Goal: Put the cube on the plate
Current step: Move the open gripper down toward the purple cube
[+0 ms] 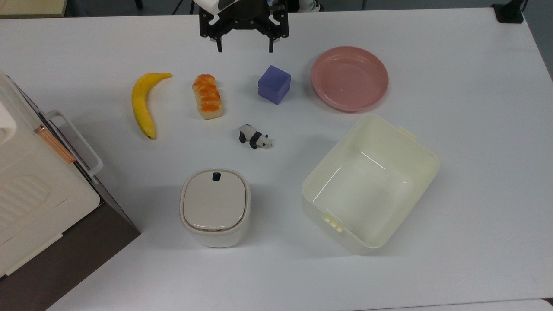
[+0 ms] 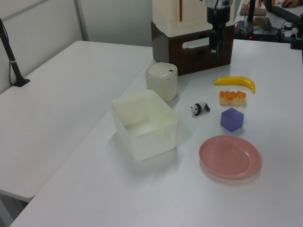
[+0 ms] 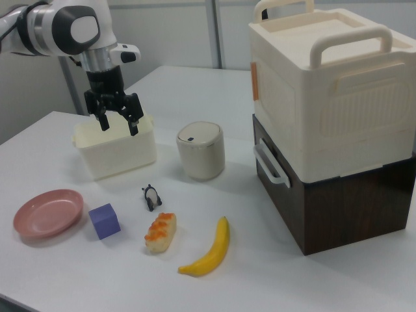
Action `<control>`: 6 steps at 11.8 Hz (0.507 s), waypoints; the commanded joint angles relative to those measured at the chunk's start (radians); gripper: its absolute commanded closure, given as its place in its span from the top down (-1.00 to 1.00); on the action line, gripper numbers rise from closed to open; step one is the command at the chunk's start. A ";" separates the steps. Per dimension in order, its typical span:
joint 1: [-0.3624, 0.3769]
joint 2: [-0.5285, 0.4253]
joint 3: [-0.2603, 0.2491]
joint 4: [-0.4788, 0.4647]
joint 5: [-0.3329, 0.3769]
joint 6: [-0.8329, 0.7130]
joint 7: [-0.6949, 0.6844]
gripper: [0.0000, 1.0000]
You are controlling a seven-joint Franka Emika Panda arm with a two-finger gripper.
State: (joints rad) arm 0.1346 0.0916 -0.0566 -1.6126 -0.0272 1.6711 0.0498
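Observation:
The purple-blue cube (image 1: pixel 274 84) rests on the white table, just to the left of the empty pink plate (image 1: pixel 350 77) in the top view. My gripper (image 1: pixel 245 48) hangs open above the table's far edge, behind the cube and slightly to the top view's left, holding nothing. In the right view the gripper (image 3: pixel 119 125) is high above the table, in front of the cream tub, with the cube (image 3: pixel 104 221) and plate (image 3: pixel 49 212) well below it. In the left view the cube (image 2: pixel 232 119) sits just behind the plate (image 2: pixel 229 156), and the gripper (image 2: pixel 214 47) is far behind both.
A bread roll (image 1: pixel 208 96) and a banana (image 1: pixel 143 103) lie to the top view's left of the cube. A toy panda (image 1: pixel 255 137) lies in front of it. Nearer stand a lidded bin (image 1: pixel 214 206) and a cream tub (image 1: pixel 371 181). Stacked boxes (image 1: pixel 39 198) fill the top view's left edge.

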 commanded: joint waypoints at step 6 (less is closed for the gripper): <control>0.128 0.017 -0.005 -0.154 -0.019 0.013 -0.233 1.00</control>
State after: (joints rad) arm 0.2256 0.1299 -0.0524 -1.6915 -0.0292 1.6711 -0.0270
